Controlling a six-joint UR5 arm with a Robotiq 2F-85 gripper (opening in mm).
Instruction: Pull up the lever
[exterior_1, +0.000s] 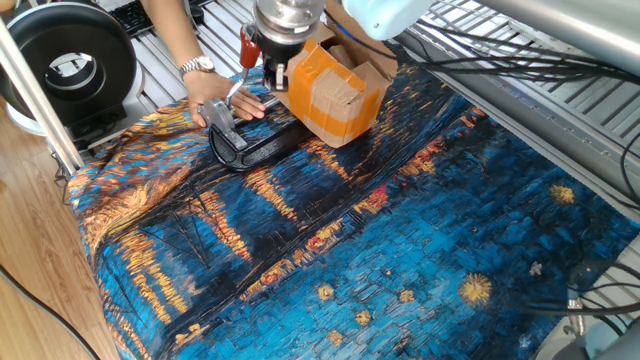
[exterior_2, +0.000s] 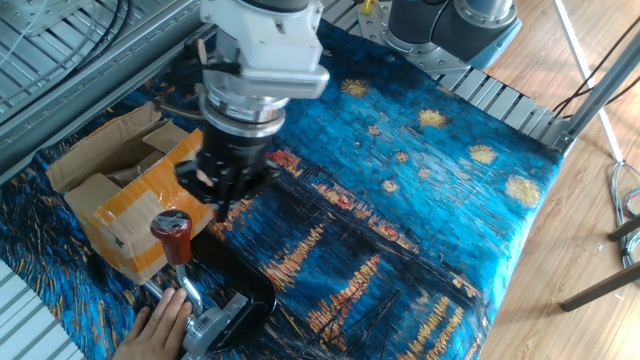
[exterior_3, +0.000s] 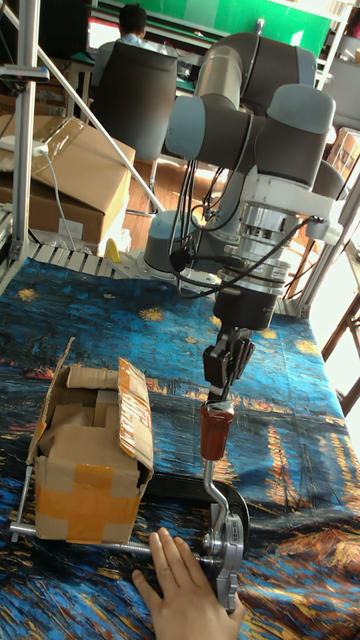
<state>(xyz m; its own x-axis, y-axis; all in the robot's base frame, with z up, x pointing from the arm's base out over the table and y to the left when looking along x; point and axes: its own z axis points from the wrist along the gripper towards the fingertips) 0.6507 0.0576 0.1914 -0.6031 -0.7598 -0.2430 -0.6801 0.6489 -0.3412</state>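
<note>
Approach step in hand: claw (exterior_3: 226, 372) hovering just beside the lever's red-brown knob (exterior_3: 215, 430), not touching in the tall fixed view, fingers close together with a narrow gap, gripping nothing. Lever (exterior_3: 212, 475) already standing near upright, thin rod rising from the silver bracket (exterior_3: 228, 553) on the black curved base (exterior_2: 240, 282), at the 6 o'clock edge of the painted cloth (exterior_2: 420, 200) on the bench in the other fixed view. Knob just beside the orange-taped cardboard box (exterior_2: 130, 205), at its 5 o'clock. Person's hand (exterior_3: 180, 590) pressed flat beside the bracket, apparently steadying it.

Next, probably: opening wider, dropping around or behind the knob, closing, then drawing upward along the hinge arc. Care needed near the box and the steadying hand; little travel seemingly left, judging by the rod's angle.
</note>
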